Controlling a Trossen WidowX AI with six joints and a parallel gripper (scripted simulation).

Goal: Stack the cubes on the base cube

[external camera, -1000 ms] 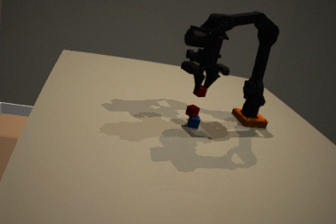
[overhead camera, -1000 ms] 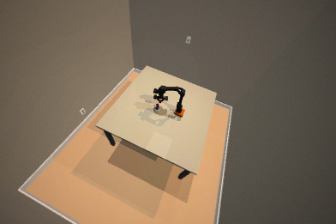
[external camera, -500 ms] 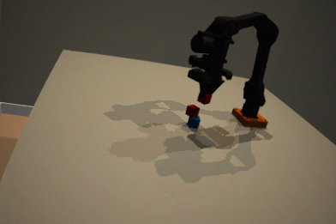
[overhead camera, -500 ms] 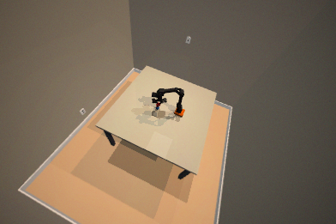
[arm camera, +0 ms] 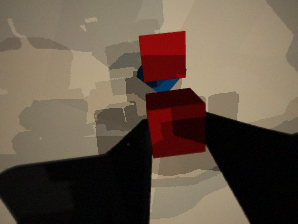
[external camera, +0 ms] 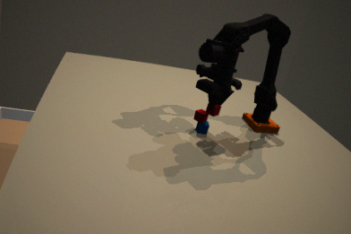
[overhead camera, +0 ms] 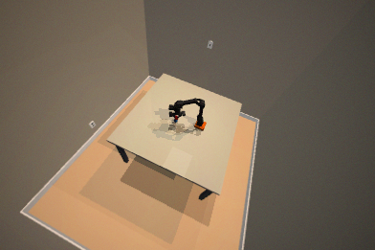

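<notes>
Base cube (external camera: 202,127) sits mid-table (external camera: 89,150), far from edges; gripper (external camera: 214,108) clamps second red cube (external camera: 214,109) beside placed red cube (external camera: 201,115).

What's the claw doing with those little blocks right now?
Gripper shut on second red cube. First red cube already sits on blue base cube. Nothing in the way.

Arm (external camera: 271,56): matte black throughout, slim blocky links with rounded joint housings. Base plate (external camera: 249,118): flat, orange, square. Gripper (external camera: 214,106): black, two broad tapering fingers. No cables, screws or markings discernible.
</notes>
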